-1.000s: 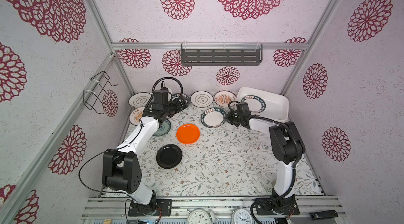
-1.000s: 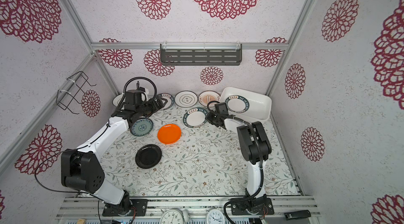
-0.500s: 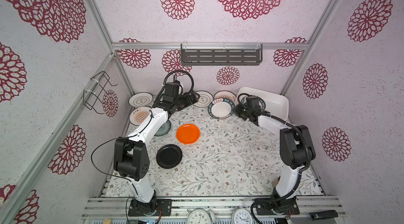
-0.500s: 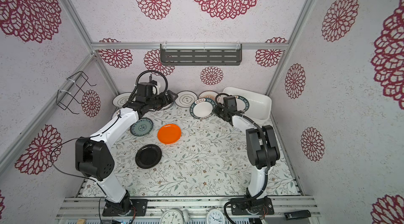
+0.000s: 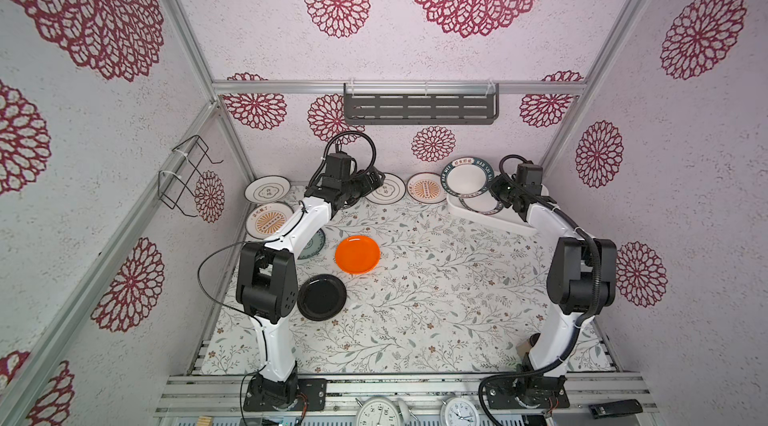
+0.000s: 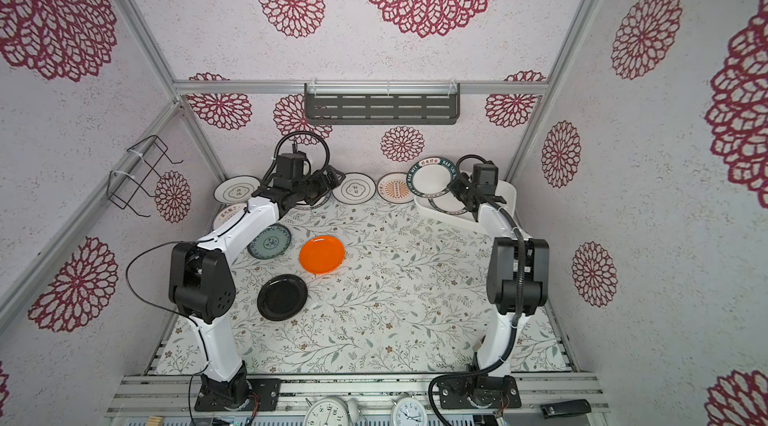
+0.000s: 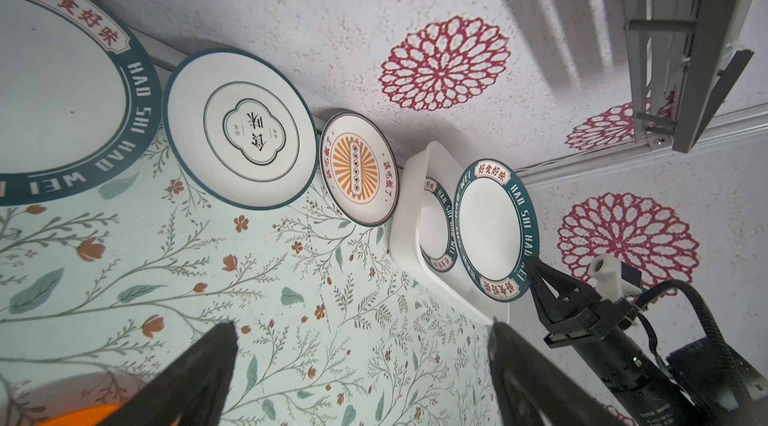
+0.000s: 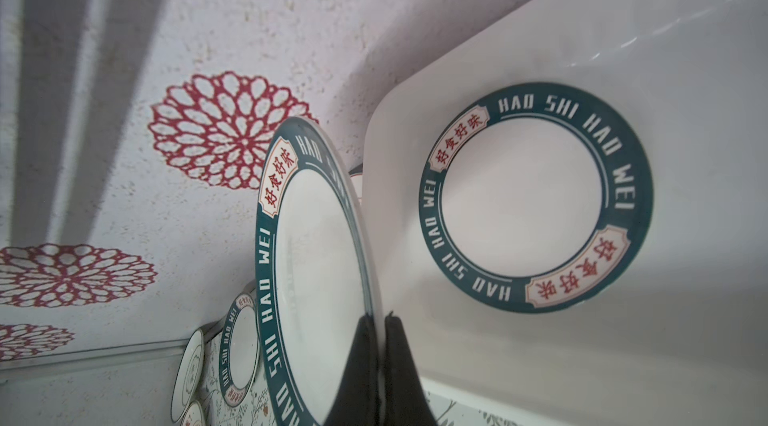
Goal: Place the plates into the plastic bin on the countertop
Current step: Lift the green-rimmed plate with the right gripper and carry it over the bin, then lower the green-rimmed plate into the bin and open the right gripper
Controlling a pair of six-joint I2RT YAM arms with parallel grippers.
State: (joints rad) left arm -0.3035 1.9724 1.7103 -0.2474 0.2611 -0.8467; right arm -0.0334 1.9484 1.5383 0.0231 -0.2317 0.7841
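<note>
The held plate point(image 5: 467, 178) hangs tilted over the left end of the bin point(image 5: 490, 225), close to the back wall. The right jaws are clamped on its rim from the bin side. In the right wrist view the two tips pinch the edge, with the plate point(image 8: 316, 278) nearly edge-on. One matching plate point(image 8: 523, 199) already lies flat in the bin point(image 8: 665, 49).

The step in hand looks like the drop-off. Carry the plate further over the bin's middle and level it. Lower it until it is just above the plate below, then part the jaws, so it nests rather than clattering or tipping off the wall.

The likely snags are the bin's low flared rim under the plate's lower edge and the back wall behind its upper edge. Open room lies to the right, along the bin.

Just left of the bin on the counter point(image 5: 436, 278) sits a sunburst plate point(image 5: 424, 188), then a ringed plate point(image 5: 388, 192). The left jaws stand beside it, wide apart and empty. An orange plate point(image 5: 357, 254) and a black plate point(image 5: 321, 297) lie mid-counter, well apart from the bin.
</note>
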